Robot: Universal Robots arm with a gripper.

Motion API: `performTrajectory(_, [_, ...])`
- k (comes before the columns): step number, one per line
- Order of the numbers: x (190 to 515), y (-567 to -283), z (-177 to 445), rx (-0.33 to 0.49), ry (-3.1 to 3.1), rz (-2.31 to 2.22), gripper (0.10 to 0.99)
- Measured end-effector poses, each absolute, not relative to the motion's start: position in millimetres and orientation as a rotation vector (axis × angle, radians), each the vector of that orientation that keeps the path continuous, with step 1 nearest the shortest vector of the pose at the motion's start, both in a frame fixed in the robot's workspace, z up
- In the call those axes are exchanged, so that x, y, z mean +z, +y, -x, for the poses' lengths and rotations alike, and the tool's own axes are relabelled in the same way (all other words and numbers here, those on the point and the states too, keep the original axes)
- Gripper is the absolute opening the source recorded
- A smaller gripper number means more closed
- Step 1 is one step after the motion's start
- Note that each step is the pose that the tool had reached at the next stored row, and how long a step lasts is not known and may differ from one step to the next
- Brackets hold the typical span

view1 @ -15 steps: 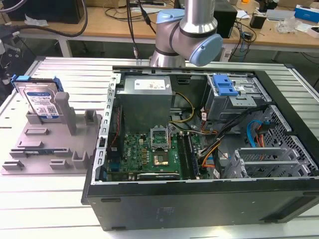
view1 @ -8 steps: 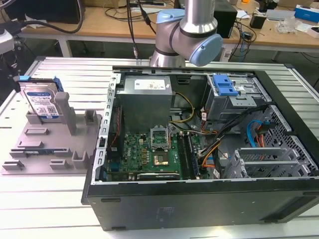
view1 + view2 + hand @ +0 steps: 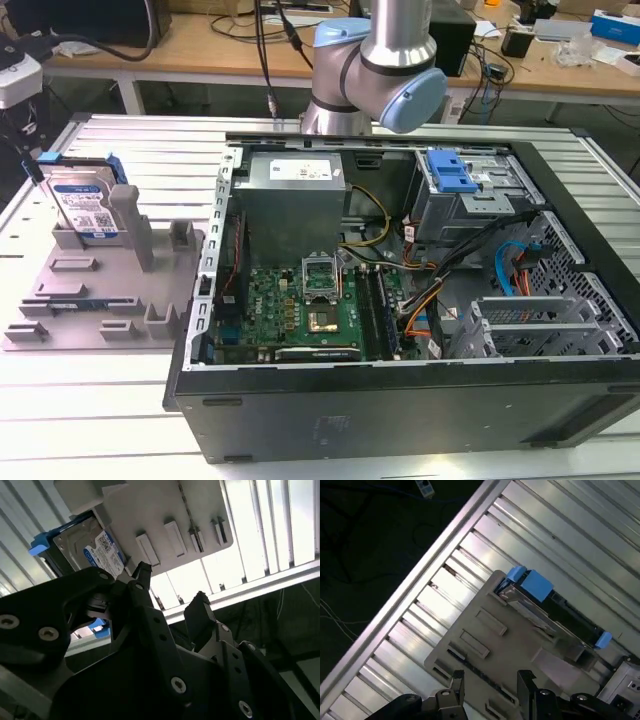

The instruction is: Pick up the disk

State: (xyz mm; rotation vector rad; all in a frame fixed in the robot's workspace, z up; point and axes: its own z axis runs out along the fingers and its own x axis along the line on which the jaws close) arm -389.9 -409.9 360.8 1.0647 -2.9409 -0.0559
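You had one black metal computer case [image 3: 400,410] lying open, one grey plastic fixture tray [image 3: 120,290] with upright posts beside it, and one flat silver, blue-railed disk [image 3: 85,208] standing upright in that tray. Your gripper [image 3: 170,587] hung apart from it, two black fingers spread, pinching nothing.

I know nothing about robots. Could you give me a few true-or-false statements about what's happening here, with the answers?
1. The disk stands on edge in the grey fixture tray. True.
2. The gripper is clamped on the disk. False: in both wrist views its fingers are apart with nothing between them, and it is clear of the disk.
3. The computer case lies open, with its motherboard showing. True.
4. The fixture tray sits inside the computer case. False: it lies beside the case, on the exterior view's left.
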Motion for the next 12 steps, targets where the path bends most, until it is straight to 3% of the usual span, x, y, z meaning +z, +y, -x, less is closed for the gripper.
performTrajectory(12, [360.6, -409.9, 389.3, -0.051, -2.709, -1.552, 0.541])
